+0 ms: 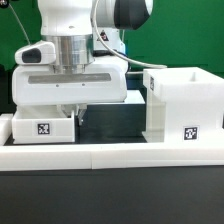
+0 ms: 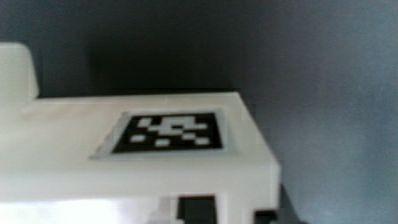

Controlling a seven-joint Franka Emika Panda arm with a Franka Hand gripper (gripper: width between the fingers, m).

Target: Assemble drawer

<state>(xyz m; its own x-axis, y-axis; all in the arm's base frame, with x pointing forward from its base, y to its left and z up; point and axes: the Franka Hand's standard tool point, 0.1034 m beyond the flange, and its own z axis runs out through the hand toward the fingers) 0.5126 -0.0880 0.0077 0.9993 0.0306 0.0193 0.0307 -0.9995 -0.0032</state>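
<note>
A small white open-top drawer box [image 1: 45, 126] with a square tag stands on the table at the exterior view's left. My gripper [image 1: 78, 112] comes down on its right-hand wall. The tall white housing [image 1: 184, 104], also tagged, stands at the exterior view's right, apart from the box. In the wrist view the box's tagged face [image 2: 169, 133] takes up the lower left of the picture. My gripper [image 2: 231, 212] has its two dark fingers on either side of a white wall of the box, so it looks shut on it. A second small box is not in view.
A long low white border block [image 1: 110, 157] runs along the front of the table. Dark table surface [image 1: 110, 118] lies between the small box and the housing. A green backdrop is behind the arm.
</note>
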